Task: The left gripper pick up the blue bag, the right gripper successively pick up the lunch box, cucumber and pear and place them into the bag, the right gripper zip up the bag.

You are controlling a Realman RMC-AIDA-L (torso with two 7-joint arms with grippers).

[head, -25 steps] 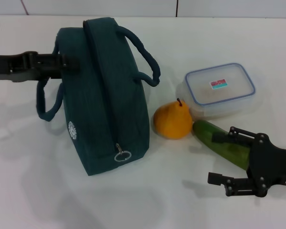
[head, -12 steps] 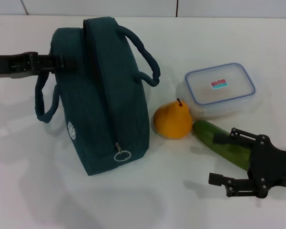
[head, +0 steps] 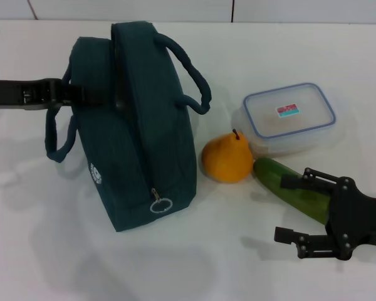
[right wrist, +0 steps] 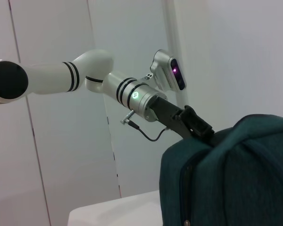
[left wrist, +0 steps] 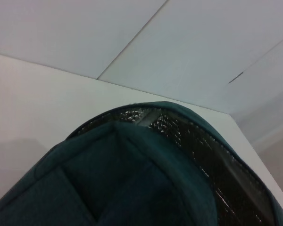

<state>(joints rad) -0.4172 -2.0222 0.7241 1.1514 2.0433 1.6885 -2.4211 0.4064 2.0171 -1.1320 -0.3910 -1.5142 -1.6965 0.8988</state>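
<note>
— Two grippers: what's risky?
— Left gripper (head: 91, 95) reaches the blue bag's (head: 141, 132) far-left top; its grip can't be told, so the bag may slip. Right gripper (head: 291, 210) waits spread wide, near-right, over the cucumber (head: 288, 187).

A robot lab or test room: a bare white table (head: 113, 263), plain white wall panels (right wrist: 52, 150), and a white robot arm (right wrist: 85, 80).

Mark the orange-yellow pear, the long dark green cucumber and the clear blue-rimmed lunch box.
orange-yellow pear (head: 226, 159), head view, middle of its body.
long dark green cucumber (head: 282, 182), head view, bare end nearest the pear.
clear blue-rimmed lunch box (head: 288, 116), head view, centre of the lid.
</note>
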